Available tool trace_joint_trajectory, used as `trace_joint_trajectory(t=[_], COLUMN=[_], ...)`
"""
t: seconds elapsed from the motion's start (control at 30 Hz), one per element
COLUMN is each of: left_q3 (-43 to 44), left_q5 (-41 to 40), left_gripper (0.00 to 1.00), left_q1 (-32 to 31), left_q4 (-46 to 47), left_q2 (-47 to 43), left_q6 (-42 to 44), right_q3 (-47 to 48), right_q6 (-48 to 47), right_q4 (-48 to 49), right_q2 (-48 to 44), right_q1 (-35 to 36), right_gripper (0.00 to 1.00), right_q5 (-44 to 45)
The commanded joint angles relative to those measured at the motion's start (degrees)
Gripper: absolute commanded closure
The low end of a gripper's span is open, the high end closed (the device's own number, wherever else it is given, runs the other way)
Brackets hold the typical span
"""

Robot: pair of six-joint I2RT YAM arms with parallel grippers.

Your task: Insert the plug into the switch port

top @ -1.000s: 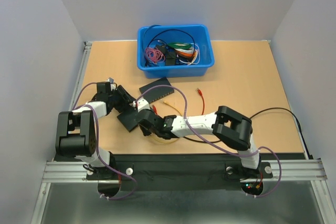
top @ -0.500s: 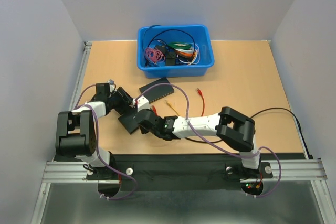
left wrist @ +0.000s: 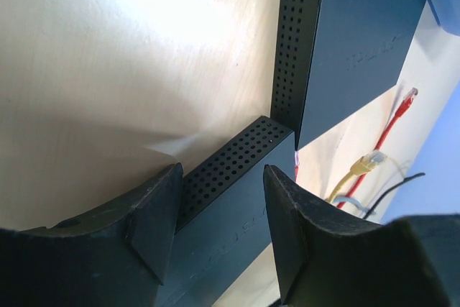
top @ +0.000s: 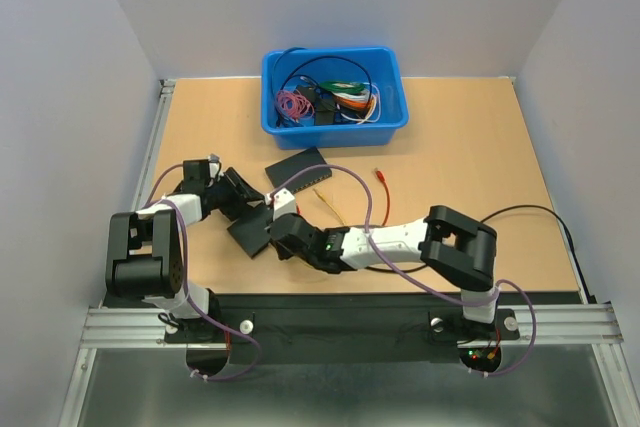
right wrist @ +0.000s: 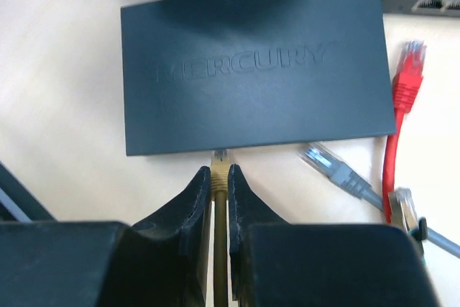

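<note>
Plug (right wrist: 220, 172) tip is at the switch (right wrist: 255, 70) near long edge, touching or just short, can't tell. Right fingers (right wrist: 194, 199) clenched on the plug. Left fingers (left wrist: 154, 213) clamp the switch's opposite side. Grey connector (right wrist: 327, 165) and red cable (right wrist: 402, 98) on the desk (right wrist: 65, 106), just right of the switch.

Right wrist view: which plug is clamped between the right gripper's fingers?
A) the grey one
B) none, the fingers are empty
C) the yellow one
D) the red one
C: the right gripper is shut on the yellow plug, its tip at the edge of the switch, while the red plug and grey plug lie loose on the table.
</note>
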Motion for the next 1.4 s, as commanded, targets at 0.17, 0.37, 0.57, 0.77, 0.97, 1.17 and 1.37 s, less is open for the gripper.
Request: trace_joint_trajectory(t=[0.17, 0.37, 0.57, 0.77, 0.97, 1.17, 1.37], left_q3=[-4.11, -4.46, -4.02, -3.32, -1.21, 0.28, 1.16], left_q5=[1.05, 2.45, 2.1, -1.06, -2.11, -4.31, -5.28], left_gripper=[0.38, 0.38, 0.38, 0.37, 0.36, 0.36, 0.36], left_q1=[0.2, 2.31, 3.1, 4.68, 5.74, 6.17, 6.44], left_q4=[-13.01, -10.73, -10.81, -13.18, -14.24, -15.82, -16.61], left_q2=[2.29, 3.17, 2.12, -0.78, -0.17, 0.62, 1.41], left_q6=[0.15, -1.17, -2.31, -3.02, -2.23, 0.06, 1.29], right_q3=[-6.78, -6.18, -6.35, -2.66, 0.68, 1.47, 2.97], right_q6=[-1.54, -3.46, -5.67, -10.4, -15.07, -15.69, -15.69], right_q4=[-6.15, -15.81, -22.77, -26.8, -29.71, -30.68, -30.77], right_q2=[-3.69, -0.97, 0.8, 1.5, 1.94, 2.29, 2.99], right_q1=[0.1, 0.1, 0.1, 0.1, 0.1, 0.1, 0.1], right_gripper=[1.0, 0.99, 0.75, 0.48, 0.44, 0.44, 0.46], right_q5=[-8.05, -18.68, -21.07, -18.53, -16.15, -12.38, -10.52])
